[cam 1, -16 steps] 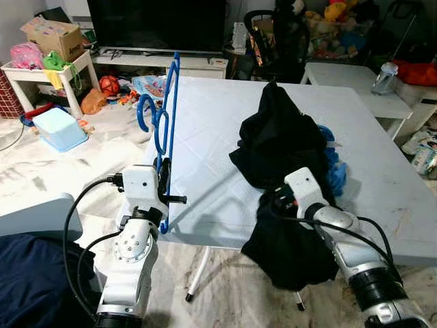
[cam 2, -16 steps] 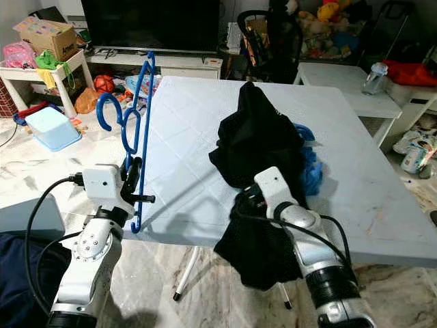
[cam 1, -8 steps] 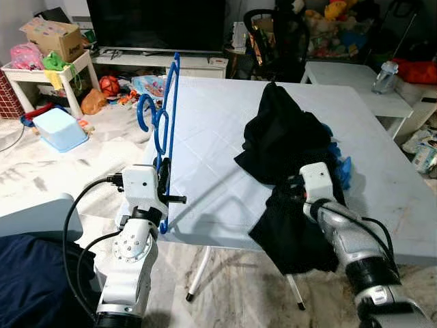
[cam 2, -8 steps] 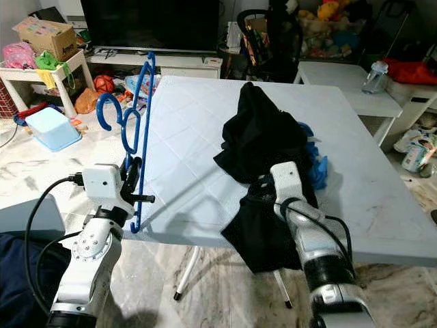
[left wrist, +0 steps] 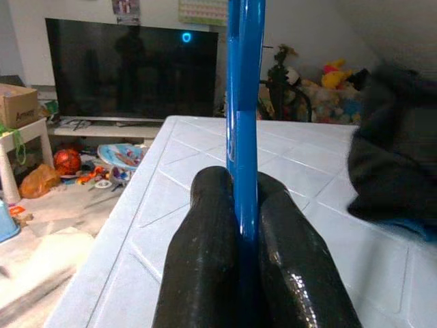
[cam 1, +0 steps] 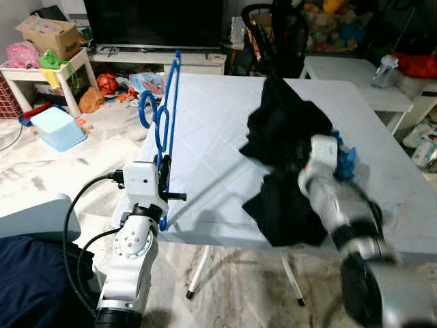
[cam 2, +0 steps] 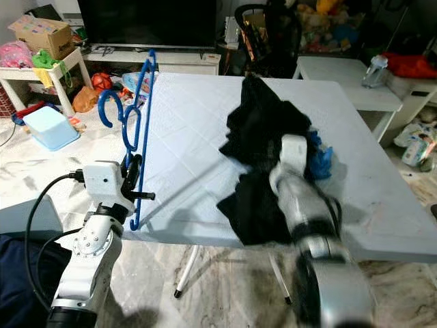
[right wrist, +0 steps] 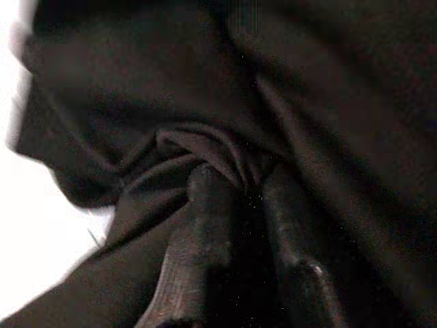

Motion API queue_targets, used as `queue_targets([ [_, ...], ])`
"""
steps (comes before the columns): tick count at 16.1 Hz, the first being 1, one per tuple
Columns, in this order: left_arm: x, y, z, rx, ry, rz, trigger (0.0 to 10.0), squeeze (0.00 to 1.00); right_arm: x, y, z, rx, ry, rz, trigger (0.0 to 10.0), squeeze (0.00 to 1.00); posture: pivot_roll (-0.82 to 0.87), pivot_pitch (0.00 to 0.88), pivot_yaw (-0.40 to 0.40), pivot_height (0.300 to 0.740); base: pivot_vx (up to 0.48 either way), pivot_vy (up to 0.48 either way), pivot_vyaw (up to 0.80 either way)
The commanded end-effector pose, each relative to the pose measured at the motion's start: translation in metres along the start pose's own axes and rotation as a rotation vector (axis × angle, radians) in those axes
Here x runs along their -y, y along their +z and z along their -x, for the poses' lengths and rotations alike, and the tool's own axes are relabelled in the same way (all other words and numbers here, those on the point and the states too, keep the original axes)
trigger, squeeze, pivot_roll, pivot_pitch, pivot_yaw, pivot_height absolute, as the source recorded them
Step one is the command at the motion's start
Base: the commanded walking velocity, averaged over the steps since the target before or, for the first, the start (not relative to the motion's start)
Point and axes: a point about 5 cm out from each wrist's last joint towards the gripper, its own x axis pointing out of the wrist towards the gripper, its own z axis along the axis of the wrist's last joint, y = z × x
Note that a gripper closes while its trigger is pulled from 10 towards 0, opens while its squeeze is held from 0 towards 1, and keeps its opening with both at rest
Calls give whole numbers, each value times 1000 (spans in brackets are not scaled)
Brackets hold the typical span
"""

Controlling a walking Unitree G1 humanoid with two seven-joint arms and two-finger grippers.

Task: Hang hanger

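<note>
- My left gripper (left wrist: 244, 225) is clamped tight on the blue hanger (cam 1: 168, 130); in the left wrist view the two black fingers (left wrist: 205, 260) press against the bar from both sides.
- I see the hanger standing upright, edge-on, at the left front edge of the white table (cam 1: 212, 137), its hooks curling out to the left over the floor.
- My right gripper (right wrist: 235, 198) has its fingers pinched on a fold of the black garment (cam 1: 283, 137); the right wrist view is dark cloth all round the tips.
- The right arm (cam 1: 341, 212) is blurred in the head views and reaches up over the front of the table toward the heap.
- The garment sits bunched on the table's right half, one part raised in a peak, a lower part draped toward the front edge.
- Something blue (cam 2: 319, 156) pokes out from behind the garment; I cannot tell what it is.
- Hanger and garment are well apart, bare tabletop between them.
- Beyond the table stands a dark television (cam 1: 157, 24).
</note>
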Motion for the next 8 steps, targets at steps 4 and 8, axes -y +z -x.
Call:
queue_targets([
  [4, -8, -22, 8, -111, 39, -9, 10000, 0, -28, 94, 0, 254, 38, -172, 0, 0, -37, 0, -85, 740, 0, 0, 0],
  [8, -11, -20, 6, -98, 59, -12, 10000, 0, -47, 185, 26, 572, 136, -300, 0, 0, -31, 0, -92, 740, 0, 0, 0],
])
